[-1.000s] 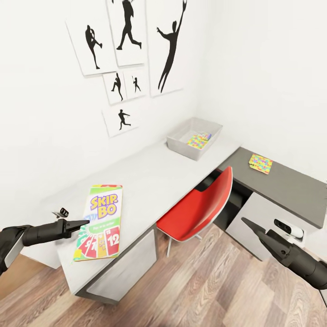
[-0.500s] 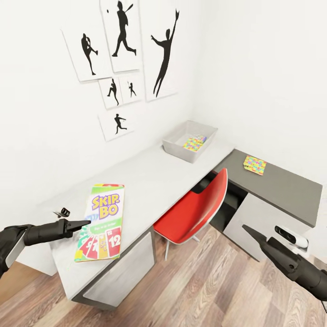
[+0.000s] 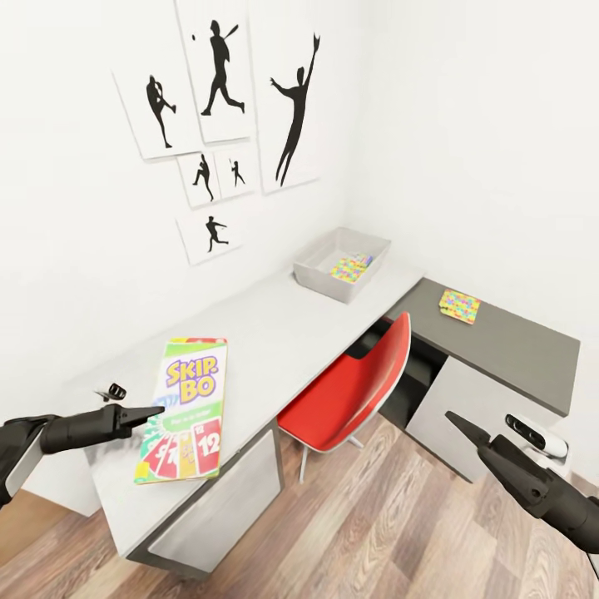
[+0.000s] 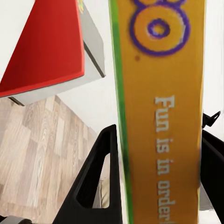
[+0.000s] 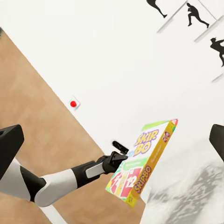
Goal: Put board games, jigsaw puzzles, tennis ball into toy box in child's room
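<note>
The Skip-Bo board game (image 3: 185, 406) is a green, yellow and red flat box held over the near end of the white desk (image 3: 283, 324). My left gripper (image 3: 154, 410) is shut on its left edge; in the left wrist view the box (image 4: 161, 93) stands between the black fingers (image 4: 100, 154). The grey toy box (image 3: 376, 245) sits at the desk's far end with a colourful jigsaw puzzle (image 3: 350, 266) inside. A second jigsaw puzzle (image 3: 459, 306) lies on the dark side desk (image 3: 516, 349). My right gripper (image 3: 456, 420) hangs open over the floor at lower right.
A red chair (image 3: 358, 378) is tucked under the desk corner. A small black part of my left arm shows above its gripper. The white device (image 3: 532, 434) by the grey cabinet (image 3: 466, 408) is the camera on my right wrist. Wood floor (image 3: 349, 532) lies below, and silhouette posters hang on the wall.
The whole head view has shifted, sliding the desk and posters slightly down and left. The left gripper still holds the Skip-Bo box in the same place relative to me.
</note>
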